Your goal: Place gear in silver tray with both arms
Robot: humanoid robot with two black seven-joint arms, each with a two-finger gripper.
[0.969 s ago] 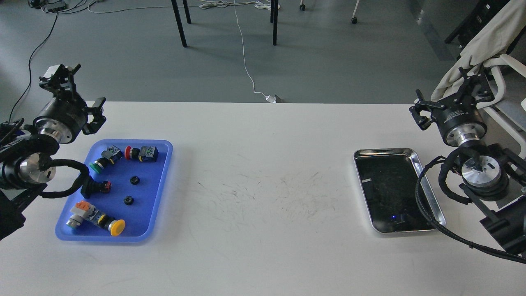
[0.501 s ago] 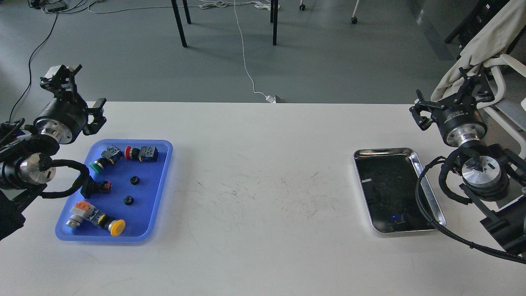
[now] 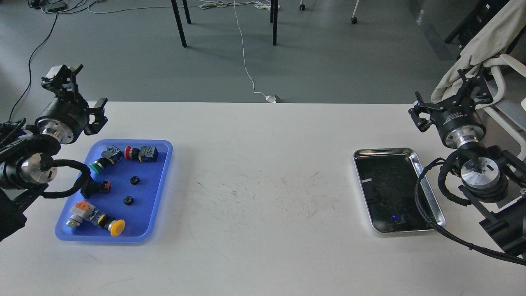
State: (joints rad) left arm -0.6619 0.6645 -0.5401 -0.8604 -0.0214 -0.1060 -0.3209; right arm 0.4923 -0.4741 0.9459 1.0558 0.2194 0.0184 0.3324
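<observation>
gears (image 3: 134, 180) (image 3: 128, 200): in blue tray (image 3: 164, 164), counter left | silver tray (image 3: 427, 181): far right, bare | left gripper (image 3: 78, 92): fingers spread, empty, raised behind blue tray, nearer the gears | right gripper (image 3: 450, 100): fingers spread, empty, behind silver tray | pick likely starts left

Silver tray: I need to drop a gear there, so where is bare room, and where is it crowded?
The silver tray holds nothing; the table between it and the blue tray is bare. The blue tray is crowded with parts.
</observation>
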